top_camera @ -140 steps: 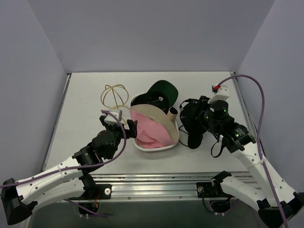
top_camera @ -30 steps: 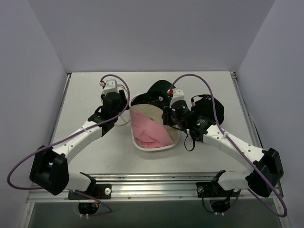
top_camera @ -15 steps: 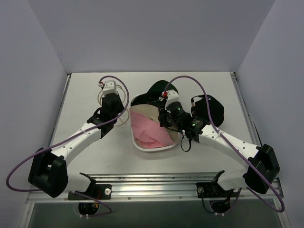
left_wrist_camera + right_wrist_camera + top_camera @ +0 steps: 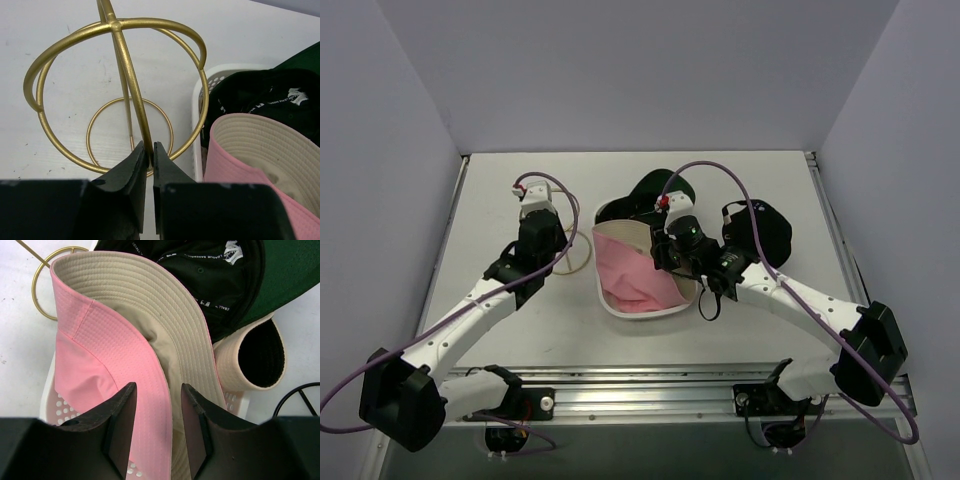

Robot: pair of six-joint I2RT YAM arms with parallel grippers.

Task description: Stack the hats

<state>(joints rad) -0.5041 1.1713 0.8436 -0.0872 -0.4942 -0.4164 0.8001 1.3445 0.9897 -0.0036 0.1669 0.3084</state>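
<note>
- Looking down from above, we saw a white perforated tray (image 4: 620, 308) near the middle of the bench (image 4: 490, 185), with both arms reaching in toward it from the near edge.
- The pink hat (image 4: 95, 345) lay in the tray, filling most of it. Its brim was turned up so that the ribbed beige lining showed.
- The right claw (image 4: 157, 387) was spread, one finger on each side of the pink hat's brim edge. We could not tell whether either finger touched the fabric.
- A beige hat (image 4: 230, 365), rolled so that its dark inside showed only at the open end, sat at the tray's right side, just beside the pink hat.
- The dark green hat (image 4: 287, 275) lay at the far end of the tray, behind the pink hat. Its black inside, with small white lettering, was turned up.
- A black hat (image 4: 765, 230) rested on the bench to the right of the tray, just beyond the right arm.
- The left claw (image 4: 148, 150) was pressed together on a thin upright rod of the gold wire frame (image 4: 120, 75), pinching it high up.
- That frame stood on the bench just to the left of the tray, its outer hoop close to the tray's white rim, and its small base ring lay flat on the bench.
</note>
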